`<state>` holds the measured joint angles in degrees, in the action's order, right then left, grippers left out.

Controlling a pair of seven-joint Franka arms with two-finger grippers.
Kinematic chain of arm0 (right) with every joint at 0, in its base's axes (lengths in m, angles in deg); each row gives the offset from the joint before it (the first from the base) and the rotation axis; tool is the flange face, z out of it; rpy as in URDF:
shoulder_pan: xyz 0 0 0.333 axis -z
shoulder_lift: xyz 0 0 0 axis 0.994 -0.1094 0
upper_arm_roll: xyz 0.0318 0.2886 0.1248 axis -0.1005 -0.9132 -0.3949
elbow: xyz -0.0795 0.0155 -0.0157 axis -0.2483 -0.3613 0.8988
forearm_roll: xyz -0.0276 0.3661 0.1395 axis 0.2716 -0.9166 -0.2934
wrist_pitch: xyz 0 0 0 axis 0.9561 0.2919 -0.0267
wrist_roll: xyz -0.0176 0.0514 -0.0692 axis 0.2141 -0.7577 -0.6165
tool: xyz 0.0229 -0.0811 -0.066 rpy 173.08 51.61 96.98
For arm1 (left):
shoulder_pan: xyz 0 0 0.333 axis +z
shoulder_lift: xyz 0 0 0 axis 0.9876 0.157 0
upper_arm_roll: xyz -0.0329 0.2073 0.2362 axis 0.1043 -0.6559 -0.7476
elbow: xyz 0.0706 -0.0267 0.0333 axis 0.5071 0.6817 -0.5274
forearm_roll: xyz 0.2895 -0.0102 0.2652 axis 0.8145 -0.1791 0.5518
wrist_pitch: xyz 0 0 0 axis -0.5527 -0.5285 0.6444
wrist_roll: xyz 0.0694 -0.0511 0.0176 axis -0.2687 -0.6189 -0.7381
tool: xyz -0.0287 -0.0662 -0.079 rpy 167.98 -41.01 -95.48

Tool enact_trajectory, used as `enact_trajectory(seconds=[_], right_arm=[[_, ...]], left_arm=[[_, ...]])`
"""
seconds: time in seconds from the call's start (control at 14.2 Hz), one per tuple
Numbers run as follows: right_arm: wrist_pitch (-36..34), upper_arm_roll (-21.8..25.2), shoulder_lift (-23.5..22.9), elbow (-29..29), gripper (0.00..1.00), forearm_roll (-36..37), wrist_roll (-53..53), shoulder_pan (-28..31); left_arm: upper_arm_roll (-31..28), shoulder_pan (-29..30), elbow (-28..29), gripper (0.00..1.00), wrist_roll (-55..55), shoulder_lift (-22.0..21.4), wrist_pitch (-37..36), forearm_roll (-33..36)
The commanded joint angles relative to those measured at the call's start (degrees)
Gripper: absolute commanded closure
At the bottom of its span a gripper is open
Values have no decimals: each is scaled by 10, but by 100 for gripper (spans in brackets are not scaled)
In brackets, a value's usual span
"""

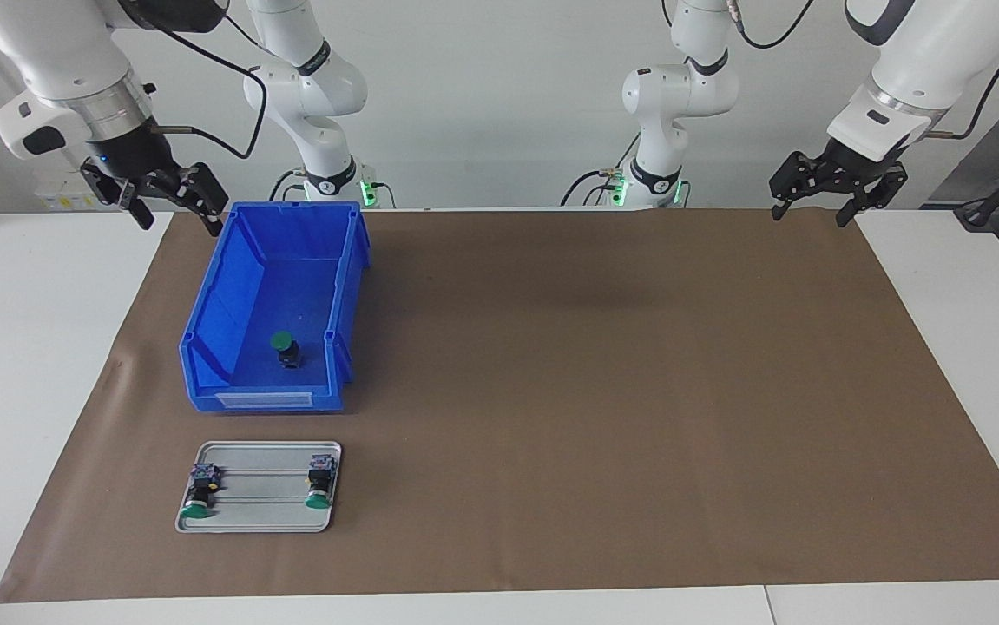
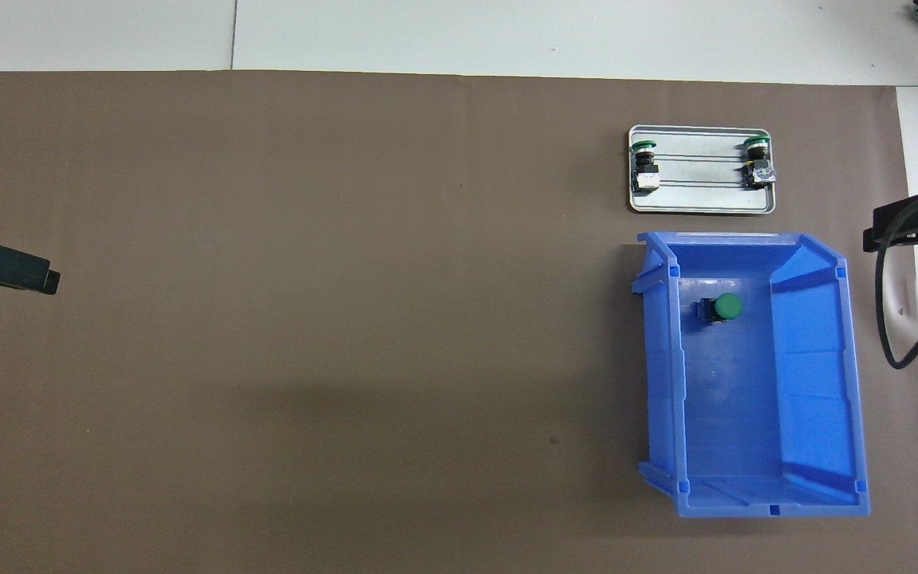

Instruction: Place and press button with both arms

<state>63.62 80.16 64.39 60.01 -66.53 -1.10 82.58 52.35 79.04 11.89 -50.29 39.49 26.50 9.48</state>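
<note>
Bare desk edge up front, brown mat spread across it.

Toward the right arm's end, blue bin on the mat, one green-capped button standing upright inside, in the part farther from the robots. Just past the bin, farther still, metal tray with two more buttons lying on their sides, one at each end. Right pincer raised beside the bin's far corner, fingers spread, nothing held. Left pincer up over the mat's left side, likewise spread and holding nothing.
</note>
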Motion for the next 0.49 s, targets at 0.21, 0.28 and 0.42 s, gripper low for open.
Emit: enact_trajectory(seconds=[0.21, 0.28, 0.42], right_arm=[[-5, -8, -13, -12, 0, 18, 9, -13], [-5, -8, -11, -5, 0, 20, 9, -14], [-8, -8, -6, 1, 0, 19, 9, -13]], left_arm=[[3, 5, 21, 0, 3, -16, 11, 8], [3, 4, 21, 0, 3, -16, 11, 8], [3, 5, 21, 0, 3, -16, 11, 8]])
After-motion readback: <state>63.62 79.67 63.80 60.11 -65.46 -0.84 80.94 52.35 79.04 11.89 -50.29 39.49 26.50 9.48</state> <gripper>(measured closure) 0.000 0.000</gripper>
